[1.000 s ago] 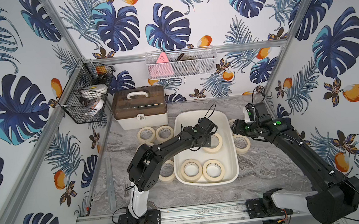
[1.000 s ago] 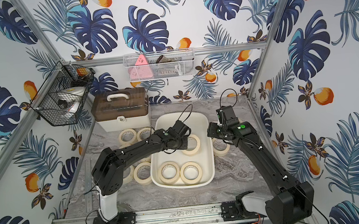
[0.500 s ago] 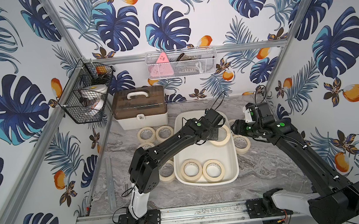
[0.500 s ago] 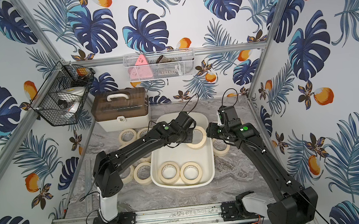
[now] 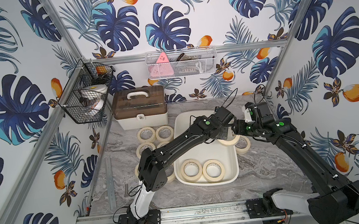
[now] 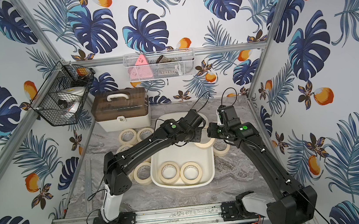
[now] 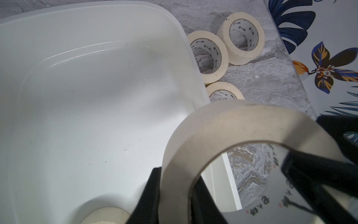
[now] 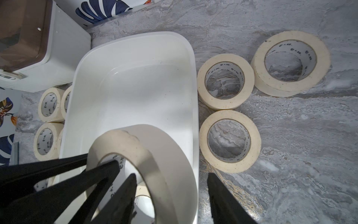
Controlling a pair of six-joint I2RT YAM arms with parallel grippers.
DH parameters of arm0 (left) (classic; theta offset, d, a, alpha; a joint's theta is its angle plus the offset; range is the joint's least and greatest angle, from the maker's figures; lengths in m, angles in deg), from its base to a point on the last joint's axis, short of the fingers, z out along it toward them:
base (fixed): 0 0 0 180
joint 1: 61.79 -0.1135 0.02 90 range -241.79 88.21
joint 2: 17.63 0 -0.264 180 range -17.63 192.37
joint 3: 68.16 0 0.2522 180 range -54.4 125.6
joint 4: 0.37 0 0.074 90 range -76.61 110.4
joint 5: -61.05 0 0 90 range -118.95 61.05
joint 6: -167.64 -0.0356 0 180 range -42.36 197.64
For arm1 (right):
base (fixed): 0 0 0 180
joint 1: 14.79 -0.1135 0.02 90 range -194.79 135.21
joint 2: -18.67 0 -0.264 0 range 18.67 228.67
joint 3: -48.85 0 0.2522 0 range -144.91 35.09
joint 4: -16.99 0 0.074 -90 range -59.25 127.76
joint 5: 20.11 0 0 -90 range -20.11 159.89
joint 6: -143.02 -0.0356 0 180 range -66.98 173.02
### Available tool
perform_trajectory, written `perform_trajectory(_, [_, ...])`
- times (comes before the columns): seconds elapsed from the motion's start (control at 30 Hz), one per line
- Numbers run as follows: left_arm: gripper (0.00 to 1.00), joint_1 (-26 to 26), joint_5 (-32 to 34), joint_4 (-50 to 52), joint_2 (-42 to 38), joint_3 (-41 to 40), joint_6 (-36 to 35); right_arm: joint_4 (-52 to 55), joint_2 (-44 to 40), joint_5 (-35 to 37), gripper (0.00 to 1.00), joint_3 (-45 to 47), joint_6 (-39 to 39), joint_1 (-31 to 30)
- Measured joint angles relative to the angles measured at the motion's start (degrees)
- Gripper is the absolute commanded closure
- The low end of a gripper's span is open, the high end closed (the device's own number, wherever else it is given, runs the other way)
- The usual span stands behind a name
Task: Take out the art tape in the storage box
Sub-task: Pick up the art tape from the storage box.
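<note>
The storage box is a cream-white tub with two art tape rolls lying flat at its near end. My left gripper is shut on the wall of another roll, held tilted above the tub's right rim. My right gripper is open and straddles that roll's opposite wall. One of its fingers is inside the ring, and the outer finger stands apart from the tape.
Three loose rolls lie on the marble right of the tub, and several more lie to its left. A white case with a brown lid stands behind. A black wire basket and a white wire basket hang on the walls.
My left gripper has lifted a roll out of the tub and carried it right. My right gripper has hardly moved as that roll's far wall came to it, its jaws narrowing.
</note>
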Motion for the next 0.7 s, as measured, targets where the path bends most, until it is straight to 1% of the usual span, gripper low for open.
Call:
perform_trajectory(0.1, [0.92, 0.4, 0.0, 0.7, 1.0, 1.7, -0.2, 0.3, 0.6, 0.7, 0.51, -0.1, 0.7, 0.0])
perform_trajectory(0.23, [0.92, 0.4, 0.4, 1.0, 1.2, 2.1, -0.4, 0.7, 0.9, 1.1, 0.62, -0.1, 2.2, -0.1])
perform_trajectory(0.47, [0.88, 0.4, 1.1, 0.9, 0.5, 1.1, -2.3, 3.1, 1.9, 0.8, 0.88, -0.1, 5.9, -0.3])
perform_trajectory(0.57, [0.79, 0.4, 1.1, -0.9, -1.2, -1.0, -2.7, 3.3, 2.0, 0.2, 1.00, -0.1, 6.5, -0.4])
perform_trajectory(0.63, [0.72, 0.3, 1.0, -2.4, -3.2, -3.5, -2.7, 3.3, 1.9, -0.7, 1.00, -0.1, 6.3, -0.5])
perform_trajectory(0.67, [0.67, 0.3, 0.7, -2.8, -4.0, -4.4, -2.7, 3.3, 1.9, -1.2, 1.00, -0.1, 6.0, -0.5])
perform_trajectory(0.7, [0.59, 0.2, 0.5, -3.3, -4.7, -5.3, -2.7, 3.3, 1.8, -1.7, 1.00, -0.1, 5.7, -0.5])
